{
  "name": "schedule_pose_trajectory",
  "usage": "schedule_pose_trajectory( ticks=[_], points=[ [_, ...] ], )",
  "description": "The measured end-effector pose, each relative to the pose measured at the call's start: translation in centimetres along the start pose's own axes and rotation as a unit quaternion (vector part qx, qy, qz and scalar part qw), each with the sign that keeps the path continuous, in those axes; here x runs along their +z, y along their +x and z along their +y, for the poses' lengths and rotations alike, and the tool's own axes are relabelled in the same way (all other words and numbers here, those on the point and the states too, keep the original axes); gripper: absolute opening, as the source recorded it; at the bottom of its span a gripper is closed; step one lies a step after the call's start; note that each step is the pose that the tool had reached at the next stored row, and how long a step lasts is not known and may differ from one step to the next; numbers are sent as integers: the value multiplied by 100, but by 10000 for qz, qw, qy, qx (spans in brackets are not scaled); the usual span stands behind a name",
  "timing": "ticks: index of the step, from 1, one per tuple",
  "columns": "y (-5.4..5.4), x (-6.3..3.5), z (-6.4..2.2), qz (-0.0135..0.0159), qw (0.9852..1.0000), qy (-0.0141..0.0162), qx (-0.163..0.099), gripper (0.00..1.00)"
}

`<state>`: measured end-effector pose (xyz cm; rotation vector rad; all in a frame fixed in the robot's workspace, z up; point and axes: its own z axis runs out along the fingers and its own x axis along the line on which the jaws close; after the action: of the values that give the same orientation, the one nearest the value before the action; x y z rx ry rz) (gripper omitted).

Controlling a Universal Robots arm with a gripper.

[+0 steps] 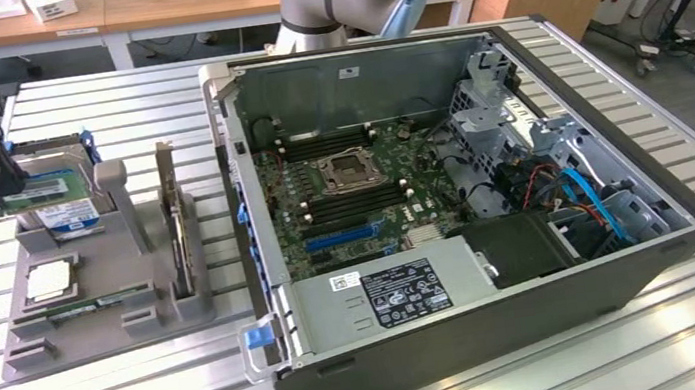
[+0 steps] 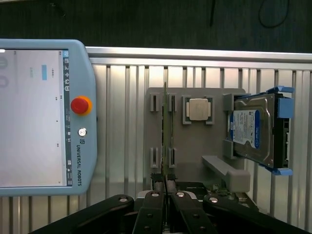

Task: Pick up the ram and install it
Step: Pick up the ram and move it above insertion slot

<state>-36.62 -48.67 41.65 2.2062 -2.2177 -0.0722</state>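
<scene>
My gripper (image 1: 8, 187) is pinched tight on the ram (image 1: 37, 191). The two fingers are pressed together with only the thin green board between them. In the wrist view the fingertips (image 2: 160, 184) meet on the stick, and the ram (image 2: 165, 131) shows edge-on as a narrow line running away from my gripper (image 2: 165, 187).

In the exterior view I hang at the exterior view's left, over the grey holder (image 1: 130, 284), with the ram lying level and lengthwise in my grip. It appears to be raised above the holder rather than seated in it. It is well apart from the open computer case (image 1: 473, 330), whose motherboard (image 1: 346, 185) lies exposed at the exterior view's right.

Beneath me the holder (image 2: 195, 141) carries a square processor chip (image 2: 199, 108) in its own recess, and a blue-labelled hard drive (image 2: 248, 129) stands on edge in blue rails at one end. From outside, the same chip (image 1: 47, 280) and drive (image 1: 71, 216) sit near me, and an upright expansion card (image 1: 171, 208) stands between them and the case.

A teach pendant (image 2: 44, 117) lies on the slatted metal table (image 1: 690, 342) beside the holder — its red button faces up.
</scene>
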Motion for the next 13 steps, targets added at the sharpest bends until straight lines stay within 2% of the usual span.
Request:
schedule_pose_trajectory(
  ticks=[10,11,13],
  points=[
    [-1,-7,-163,0,10000,0,0,12],
    [-1,-9,-227,0,10000,0,0,12],
    [-2,-17,-414,-1,10000,0,0,12]
  ],
)
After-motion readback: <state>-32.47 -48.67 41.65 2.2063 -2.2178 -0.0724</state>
